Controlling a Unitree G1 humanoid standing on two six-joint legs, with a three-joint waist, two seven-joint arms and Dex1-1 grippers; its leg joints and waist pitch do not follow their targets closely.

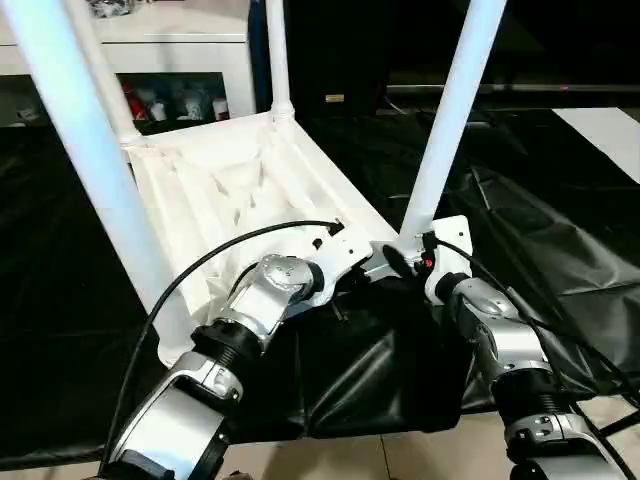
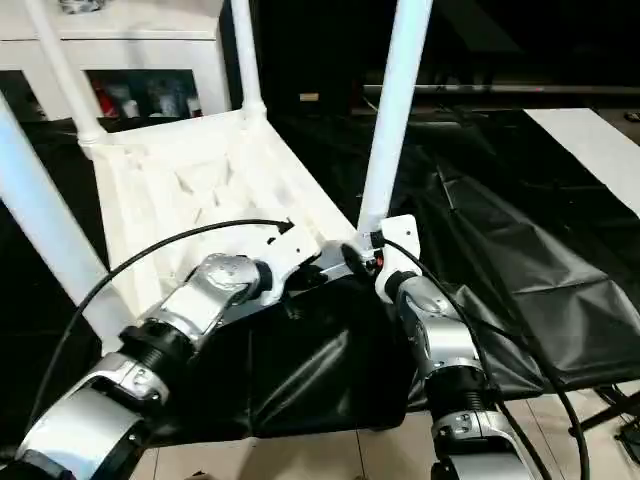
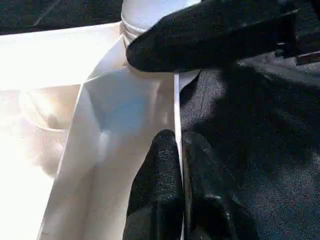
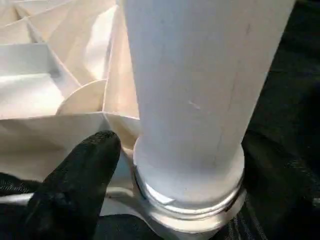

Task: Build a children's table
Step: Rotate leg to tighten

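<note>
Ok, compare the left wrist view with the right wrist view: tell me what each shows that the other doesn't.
Left wrist only: the left claw, shut on the tabletop's thin side wall, with the black cloth beside it. Right wrist only: the ribbed underside and the silvery ring where the leg meets its socket. Both: the near right leg's base.
</note>
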